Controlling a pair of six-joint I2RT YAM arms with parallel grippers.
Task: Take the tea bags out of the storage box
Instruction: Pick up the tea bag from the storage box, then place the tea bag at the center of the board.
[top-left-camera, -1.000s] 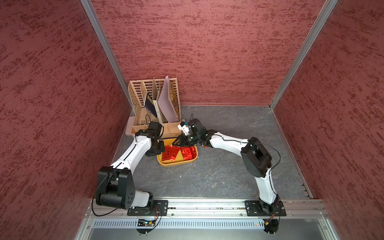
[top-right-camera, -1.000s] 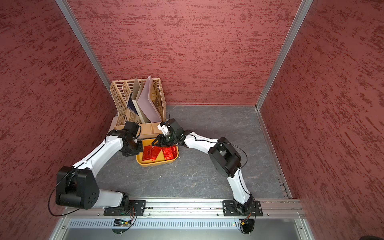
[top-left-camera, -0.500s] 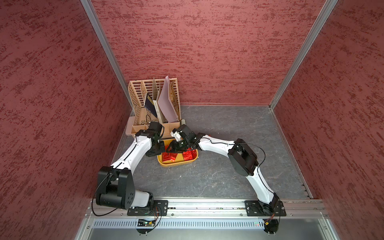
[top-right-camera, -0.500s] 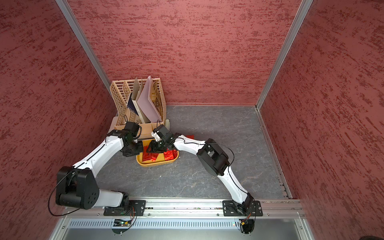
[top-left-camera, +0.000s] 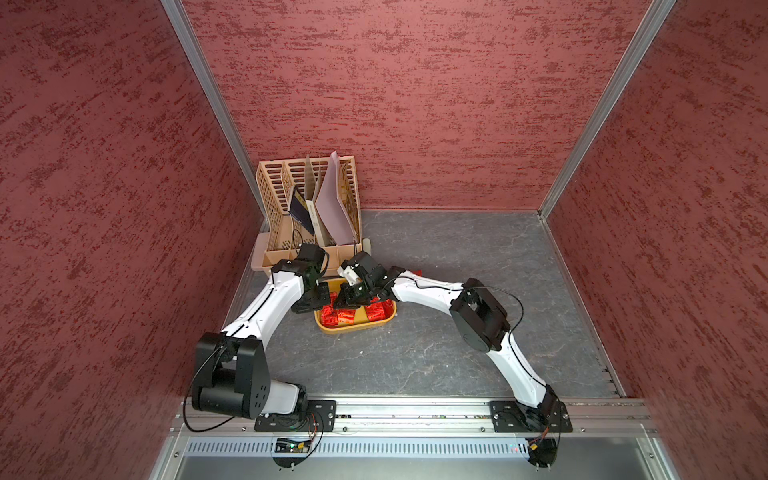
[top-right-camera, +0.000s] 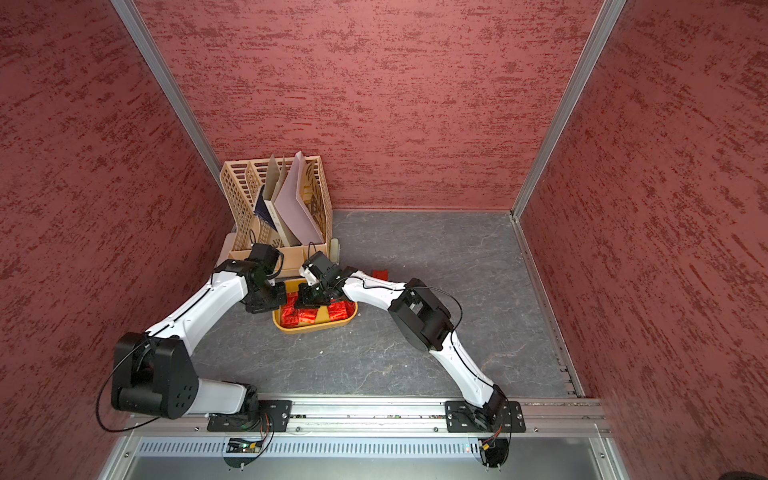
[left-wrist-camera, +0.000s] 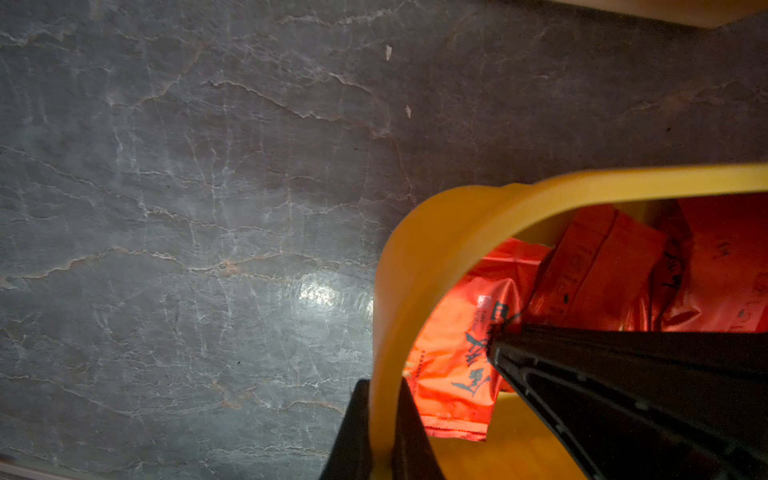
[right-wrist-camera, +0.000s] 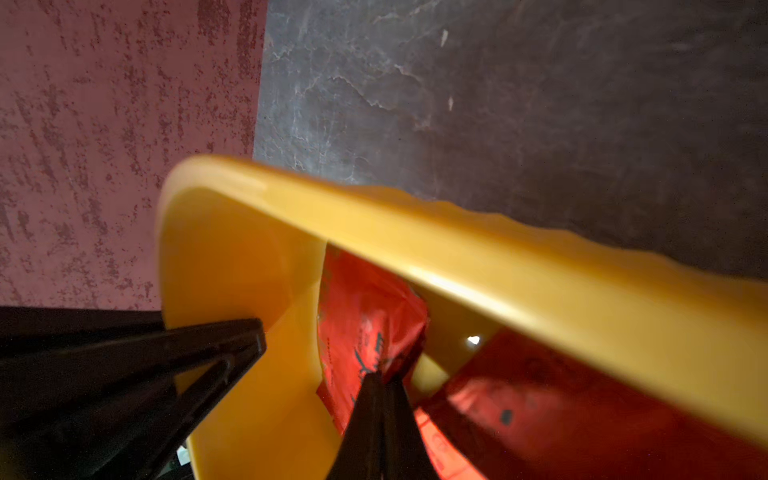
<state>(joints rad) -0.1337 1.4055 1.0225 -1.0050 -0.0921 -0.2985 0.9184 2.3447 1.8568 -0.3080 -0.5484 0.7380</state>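
Observation:
The mustard-yellow storage box (top-left-camera: 353, 330) (top-right-camera: 311, 330) sits on the grey floor with several red foil tea bags (top-left-camera: 338, 318) (top-right-camera: 297, 318) inside. My left gripper (top-left-camera: 322, 297) (left-wrist-camera: 384, 415) is shut on the box's left wall (left-wrist-camera: 457, 216), one finger inside and one outside. My right gripper (top-left-camera: 347, 301) (right-wrist-camera: 384, 382) reaches down into the box and is shut on the edge of a tea bag (right-wrist-camera: 365, 316) close to the box rim (right-wrist-camera: 457, 249). One more tea bag (top-left-camera: 415, 273) (top-right-camera: 380, 273) lies on the floor behind the right arm.
A beige slotted file rack (top-left-camera: 307, 208) (top-right-camera: 274, 195) holding folders stands in the back left corner, right behind both wrists. Red textured walls close in on three sides. Grey floor stretches to the right of the box and in front of it.
My right gripper has moved left and down into the box and has shut on a tea bag. The left gripper has kept its hold on the box wall.

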